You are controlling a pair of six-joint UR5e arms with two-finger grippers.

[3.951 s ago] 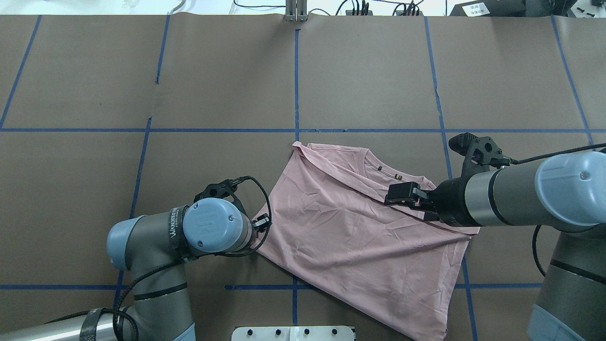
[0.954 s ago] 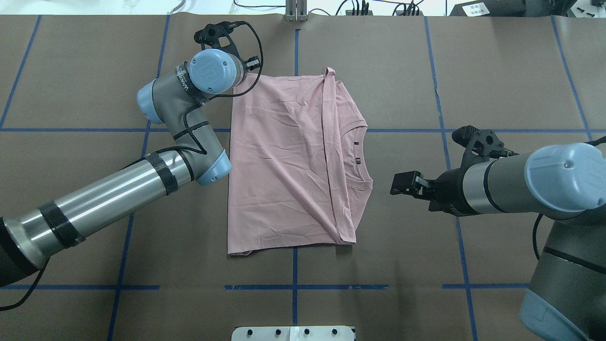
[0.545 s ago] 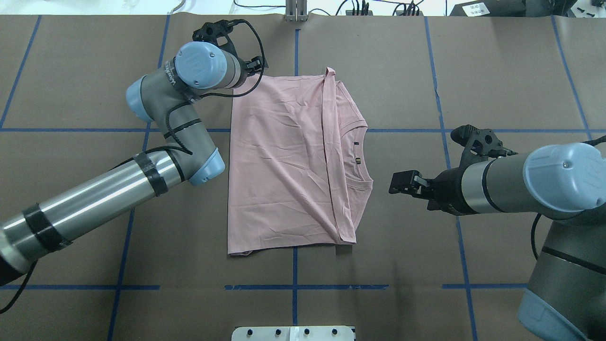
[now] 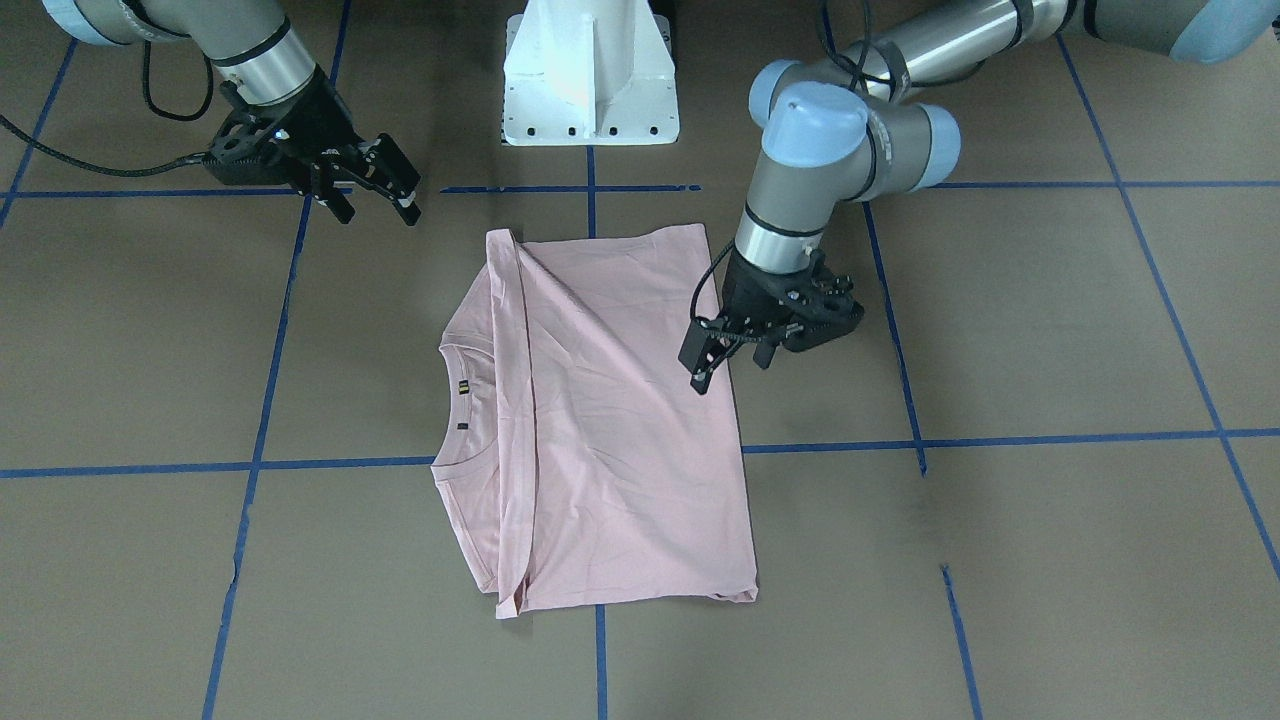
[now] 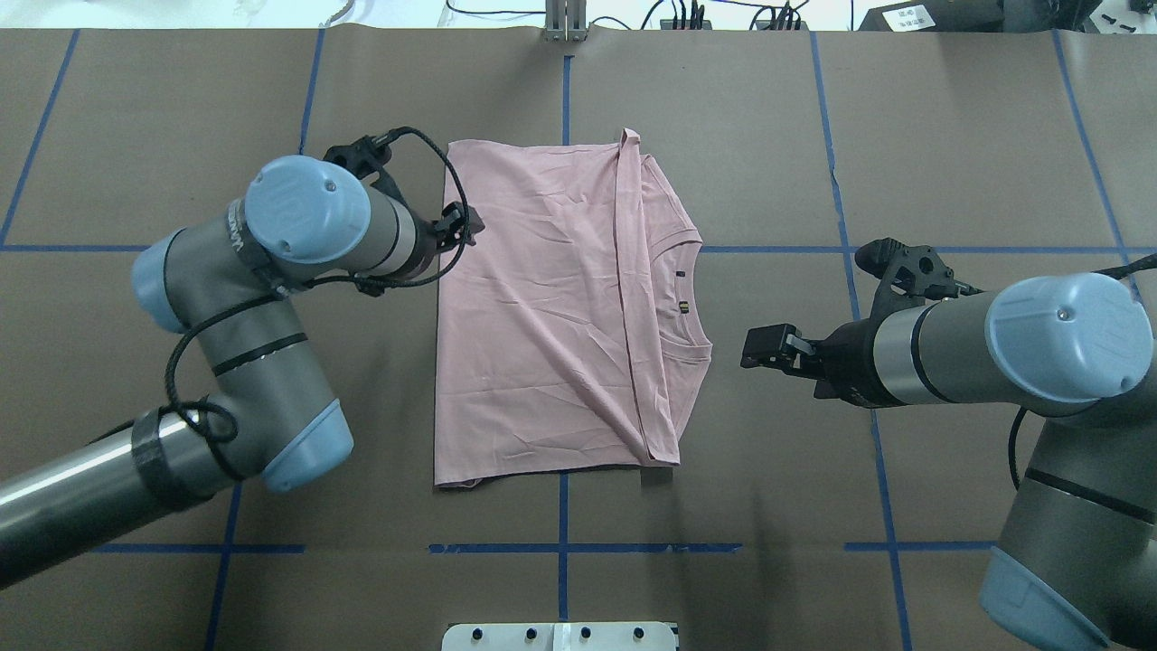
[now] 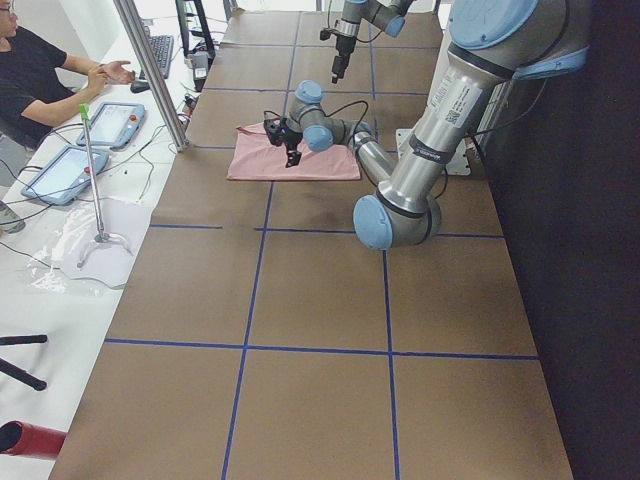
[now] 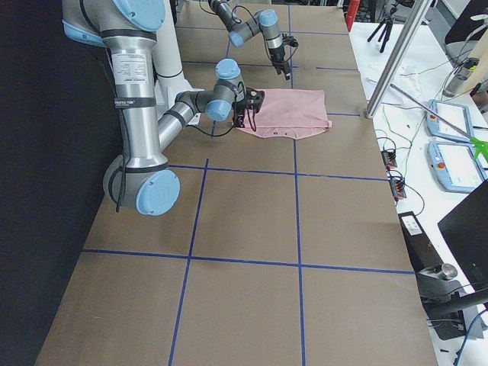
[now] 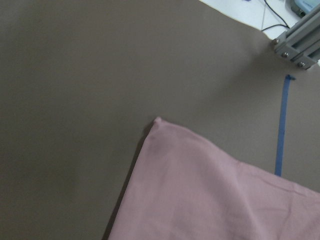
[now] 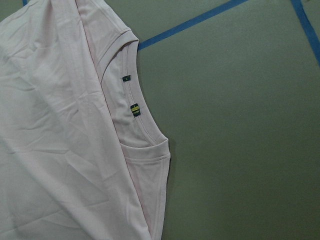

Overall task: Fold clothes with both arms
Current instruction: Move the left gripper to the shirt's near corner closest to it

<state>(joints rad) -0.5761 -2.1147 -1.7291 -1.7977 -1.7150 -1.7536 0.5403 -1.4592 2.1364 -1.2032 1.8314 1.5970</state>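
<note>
My left arm (image 5: 312, 217) hangs at the 10 o'clock edge of the shirt (image 5: 542, 307). The left jaws are parted and empty, well above the cloth. The shirt lies flat mid-tabletop (image 5: 723, 136), with one side flap (image 5: 633, 298) laid over its body and the collar (image 5: 689, 307) at 3 o'clock. My right arm (image 5: 940, 357) waits further out at 3 o'clock, its jaws spread, holding nothing and clear of the collar. I judge I'm between folds, with one flap down and nothing gripped. The next move probably calls for lowering both jaws onto matching edges and pinching only the layers meant to travel, then carrying them over together.
</note>
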